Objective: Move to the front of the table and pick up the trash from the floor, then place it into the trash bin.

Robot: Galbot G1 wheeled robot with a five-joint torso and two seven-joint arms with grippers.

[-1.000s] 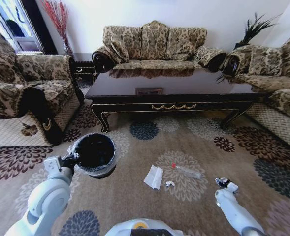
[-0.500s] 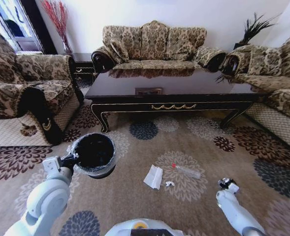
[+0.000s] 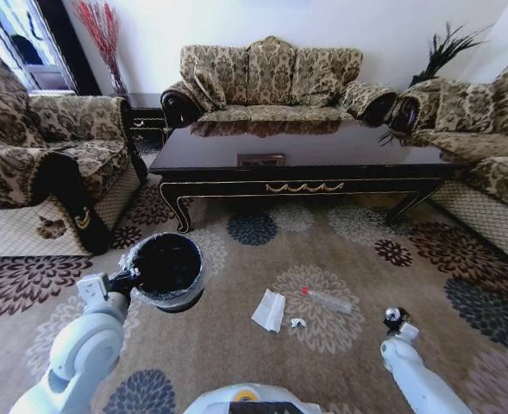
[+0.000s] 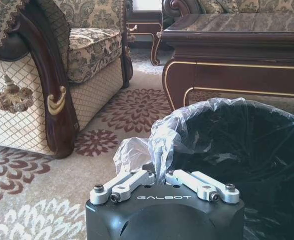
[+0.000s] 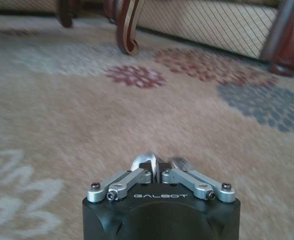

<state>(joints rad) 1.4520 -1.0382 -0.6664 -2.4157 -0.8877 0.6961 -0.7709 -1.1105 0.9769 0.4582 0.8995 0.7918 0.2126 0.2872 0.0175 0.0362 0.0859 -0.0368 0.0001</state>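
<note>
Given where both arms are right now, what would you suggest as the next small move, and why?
Probably swing the right gripper toward the folded napkin and open its fingers. That gripper hangs shut and empty over bare carpet, while the napkin, the red-tipped tube and a small scrap lie untouched on the floor. The left gripper already grips the trash bin by its liner.

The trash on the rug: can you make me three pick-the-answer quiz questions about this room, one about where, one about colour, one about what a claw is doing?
1. Where is the white napkin?
A. on the table
B. on the rug
C. in the bin

2. What colour is the tube's tip?
A. red
B. blue
C. green

3. What is the left claw doing?
A. hanging open
B. gripping the trash bin by its bag-lined rim
C. holding the napkin

Answers: 1 B, it lies flat on the rug before the table. 2 A, one end is red. 3 B, its fingers pinch the rim.
</note>
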